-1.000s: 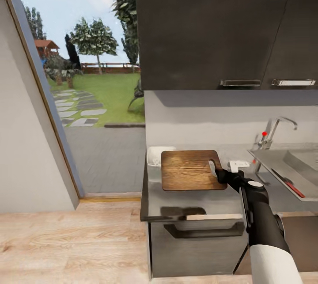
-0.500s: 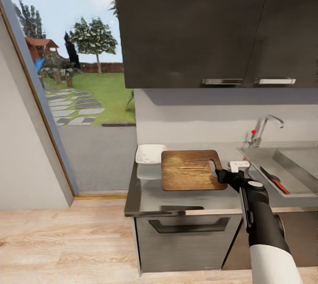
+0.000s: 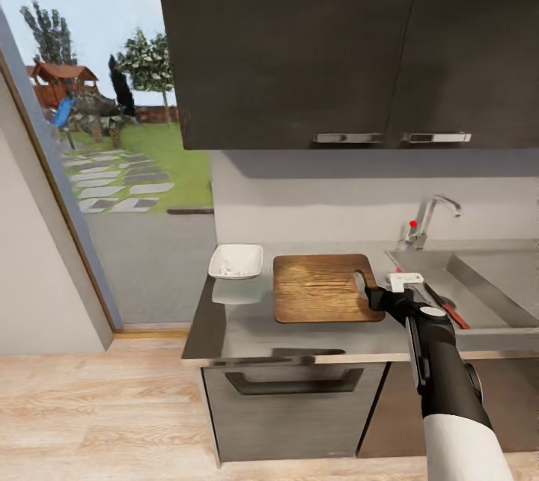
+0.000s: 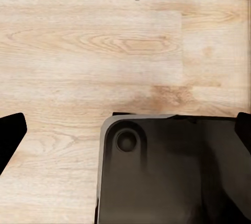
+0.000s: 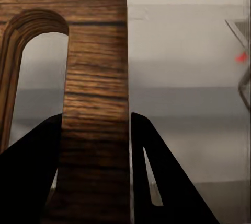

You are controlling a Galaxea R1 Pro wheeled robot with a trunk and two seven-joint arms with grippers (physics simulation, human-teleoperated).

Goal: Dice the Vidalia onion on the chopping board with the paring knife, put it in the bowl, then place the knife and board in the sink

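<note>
Above the grey countertop (image 3: 314, 331), held level in the air: the chopping board (image 3: 322, 288), gripped at its handle end by the right gripper (image 3: 372, 294). In the right wrist view, both black fingers (image 5: 31, 182) clamped on the wooden strip of the chopping board (image 5: 94, 130) beside its handle slot. Left of the board, on the countertop near its end: the white bowl (image 3: 236, 261), pale bits inside. To the right, the steel sink (image 3: 479, 279) with chrome faucet (image 3: 430, 215); in its basin, the paring knife (image 3: 442, 305), reddish handle toward the front edge. In the left wrist view, left gripper (image 4: 125, 140) fingers spread wide apart, holding nothing, above light wooden floor (image 4: 89, 51) and a dark part of the robot's base (image 4: 172, 177).
</note>
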